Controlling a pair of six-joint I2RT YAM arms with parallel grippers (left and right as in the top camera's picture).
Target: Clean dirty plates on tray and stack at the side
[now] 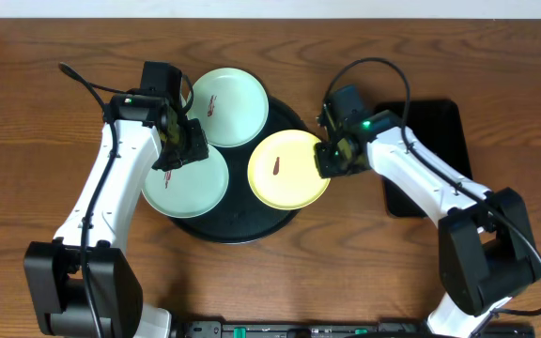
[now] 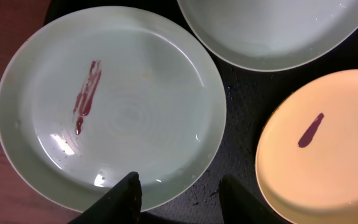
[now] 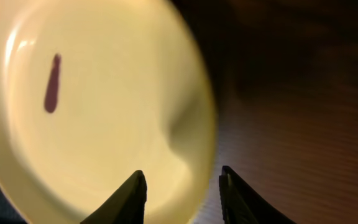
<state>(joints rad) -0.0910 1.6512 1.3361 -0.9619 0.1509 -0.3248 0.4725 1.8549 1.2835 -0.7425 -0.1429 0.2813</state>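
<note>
The round black tray (image 1: 238, 223) holds three plates. One mint-green plate (image 1: 233, 105) lies at the back with a small smear. A second mint-green plate (image 1: 191, 188) lies at the left with a reddish smear; it also shows in the left wrist view (image 2: 123, 112). The pale yellow plate (image 1: 285, 174) lies at the right with a smear, overhanging the tray's rim. My left gripper (image 1: 181, 145) (image 2: 182, 190) is open, its fingers above the left mint plate's rim. My right gripper (image 1: 332, 155) (image 3: 182, 183) is open, its fingers astride the yellow plate's (image 3: 104, 106) right rim.
A smaller black rectangular tray (image 1: 435, 131) lies on the wooden table to the right of the round tray, under my right arm. The back mint plate (image 2: 272, 31) and the yellow plate (image 2: 322, 155) lie close beside the left plate, with dark crumbs on the tray (image 2: 241, 106) between them.
</note>
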